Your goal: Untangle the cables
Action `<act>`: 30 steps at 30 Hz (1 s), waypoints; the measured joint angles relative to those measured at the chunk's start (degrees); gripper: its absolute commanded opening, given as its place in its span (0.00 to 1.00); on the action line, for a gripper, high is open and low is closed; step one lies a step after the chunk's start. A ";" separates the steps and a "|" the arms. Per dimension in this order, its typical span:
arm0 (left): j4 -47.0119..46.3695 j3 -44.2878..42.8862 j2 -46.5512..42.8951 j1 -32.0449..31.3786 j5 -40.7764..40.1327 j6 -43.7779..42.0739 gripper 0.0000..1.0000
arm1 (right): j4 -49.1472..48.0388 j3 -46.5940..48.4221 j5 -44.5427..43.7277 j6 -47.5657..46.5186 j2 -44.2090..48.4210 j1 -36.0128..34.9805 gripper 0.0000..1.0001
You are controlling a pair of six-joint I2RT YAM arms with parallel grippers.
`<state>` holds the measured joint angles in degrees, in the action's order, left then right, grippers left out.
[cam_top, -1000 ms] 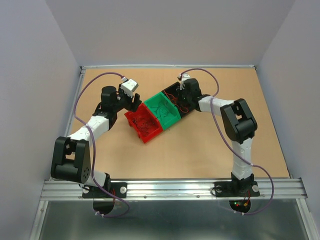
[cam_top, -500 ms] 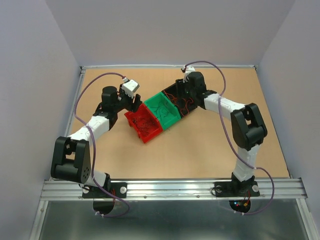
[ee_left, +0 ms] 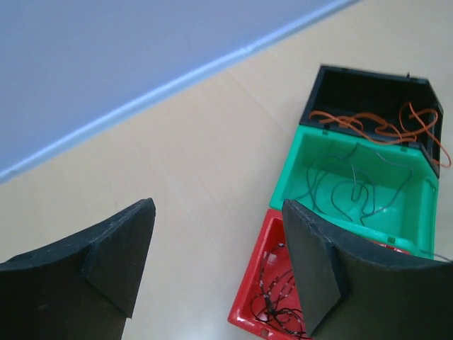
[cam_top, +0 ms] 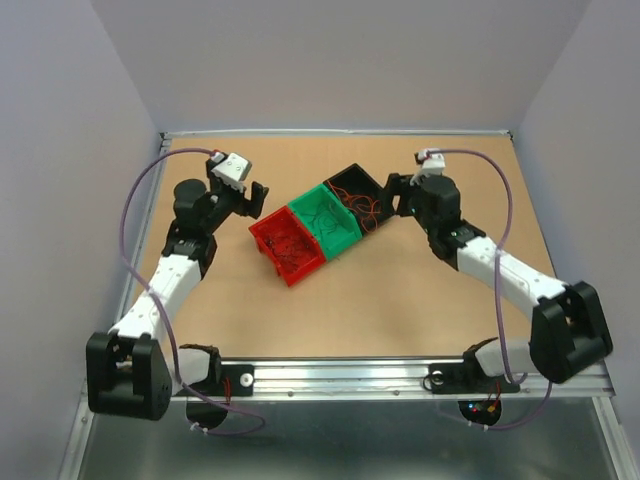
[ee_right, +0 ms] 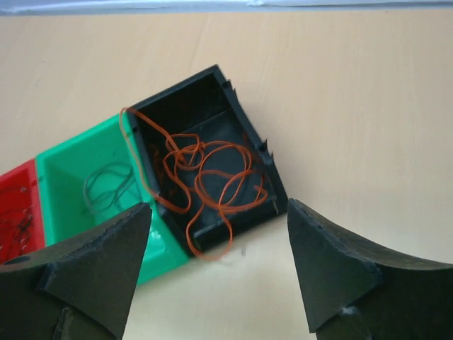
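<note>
Three open-topped rectangular plastic bins are seen on a tan wooden tabletop [cam_top: 400, 300]. They are set in one diagonal row, touching side to side: the red bin [cam_top: 308, 272] nearest and leftmost, the green bin [cam_top: 345, 246] in the middle, the black bin [cam_top: 340, 176] farthest and rightmost. The tabletop is enclosed by pale grey walls [cam_top: 330, 60]. A ribbed aluminium rail [cam_top: 340, 378] is fixed along the near edge.

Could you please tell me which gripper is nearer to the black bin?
Right. The right gripper sits just beside the black bin; the left gripper is past the red bin, at the row's other end.
</note>
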<state>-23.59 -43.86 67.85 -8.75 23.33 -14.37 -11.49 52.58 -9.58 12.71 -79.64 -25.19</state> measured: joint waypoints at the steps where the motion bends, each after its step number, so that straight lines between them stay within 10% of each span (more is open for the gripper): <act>1: -0.22 0.57 -2.51 0.92 0.02 0.90 0.99 | -1.79 -4.46 0.39 0.76 4.11 -0.02 0.91; 14: -0.09 17.38 -35.47 4.37 5.09 4.48 0.99 | -19.82 -36.92 7.08 8.57 43.06 -0.02 0.98; 30: 1.86 26.25 -42.95 4.37 18.49 -3.82 0.99 | -9.88 -44.46 6.14 12.33 60.39 -0.02 0.98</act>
<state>-21.74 -17.61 24.91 -4.38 41.82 -18.20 -21.37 8.12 -3.44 25.04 -19.25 -25.21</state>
